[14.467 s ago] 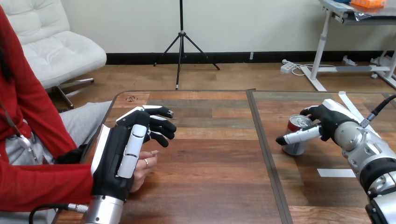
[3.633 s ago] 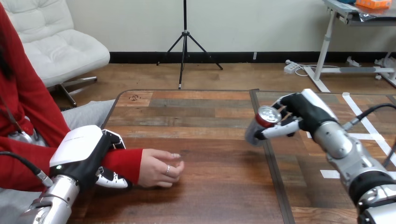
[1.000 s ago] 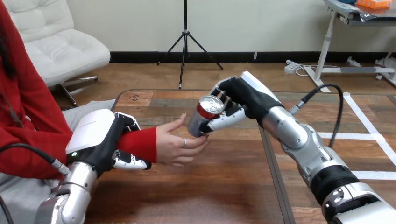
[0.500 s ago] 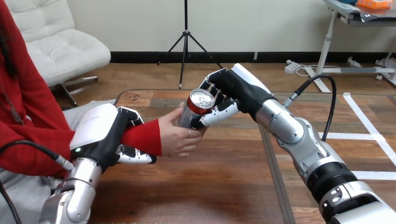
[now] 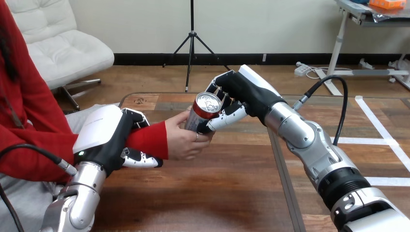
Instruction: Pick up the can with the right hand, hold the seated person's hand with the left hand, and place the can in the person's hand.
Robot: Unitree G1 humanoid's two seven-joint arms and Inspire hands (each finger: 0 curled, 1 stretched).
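Note:
A silver can (image 5: 200, 114) with a red band near its top is held tilted above the table's middle left. My right hand (image 5: 240, 94) is shut on it, fingers behind it and thumb across its front. The person's hand (image 5: 182, 139) cups the can's lower part from the left, fingers curled under and around it. My left hand (image 5: 109, 137) is shut on the person's wrist, which is covered by a red sleeve, with my fingers curled under it and the white back of my hand over it.
The wooden table (image 5: 227, 188) has a dark seam (image 5: 283, 169) running front to back at the right of centre. White tape strips (image 5: 372, 141) lie on its right part. The person's arm comes in from the left edge.
Since half a second ago almost nothing has moved; my left hand and the person's wrist shifted slightly. Earlier the can was lower and farther right, just reaching the person's open hand.

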